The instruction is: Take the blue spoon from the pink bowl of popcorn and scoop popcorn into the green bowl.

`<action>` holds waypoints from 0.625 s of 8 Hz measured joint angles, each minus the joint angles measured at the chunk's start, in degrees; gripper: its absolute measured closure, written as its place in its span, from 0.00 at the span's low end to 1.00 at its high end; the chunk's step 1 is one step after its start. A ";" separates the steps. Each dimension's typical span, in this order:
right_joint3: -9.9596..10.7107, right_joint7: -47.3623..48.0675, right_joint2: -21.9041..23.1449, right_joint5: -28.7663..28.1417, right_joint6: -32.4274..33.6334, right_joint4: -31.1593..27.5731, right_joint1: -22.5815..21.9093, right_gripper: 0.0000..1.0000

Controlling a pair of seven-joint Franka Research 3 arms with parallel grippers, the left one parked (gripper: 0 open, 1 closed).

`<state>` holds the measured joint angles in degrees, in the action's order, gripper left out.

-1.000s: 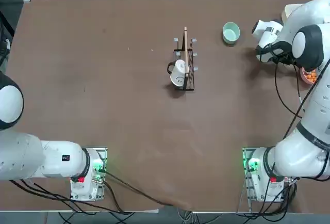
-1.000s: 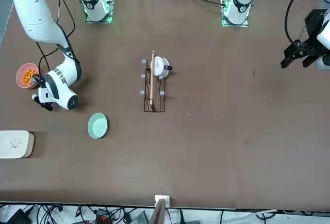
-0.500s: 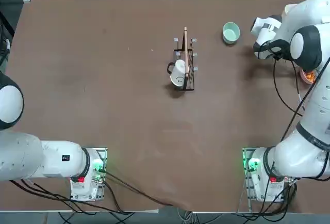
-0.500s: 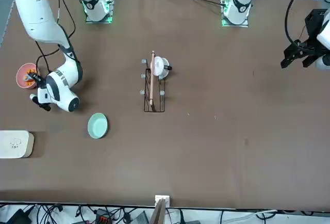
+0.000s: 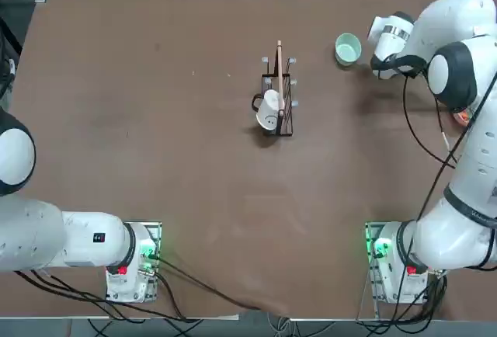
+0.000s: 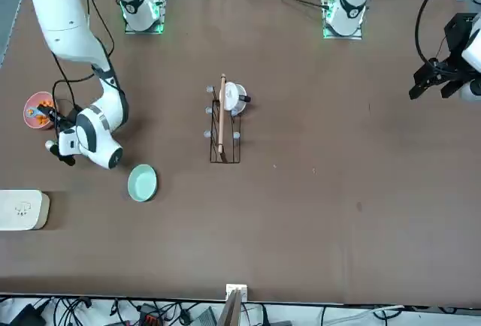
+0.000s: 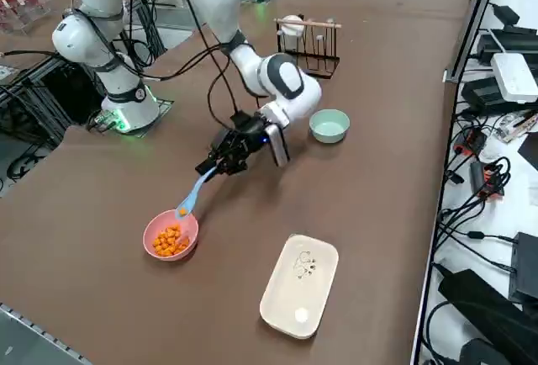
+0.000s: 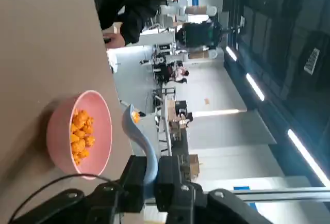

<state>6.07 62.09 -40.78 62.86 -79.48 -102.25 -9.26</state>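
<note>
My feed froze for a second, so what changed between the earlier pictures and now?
The right claw, shut on the blue spoon with a bit of popcorn in it, swung away from the pink bowl toward the green bowl. Both bowls, the mug rack and the white box stayed put.

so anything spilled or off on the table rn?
No spill that I can see. Right end effector is shut on the spoon, which is lifted over the pink bowl rim with a piece or two of popcorn in it. Green bowl looks empty.
</note>
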 joint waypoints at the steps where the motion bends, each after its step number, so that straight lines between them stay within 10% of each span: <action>1: -0.13 -1.98 -0.04 -0.01 0.73 2.11 -1.95 0.88; 5: -0.49 -15.86 -2.14 -3.32 5.38 17.35 -10.80 0.88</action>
<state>5.58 46.23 -42.92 59.53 -74.10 -84.90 -20.07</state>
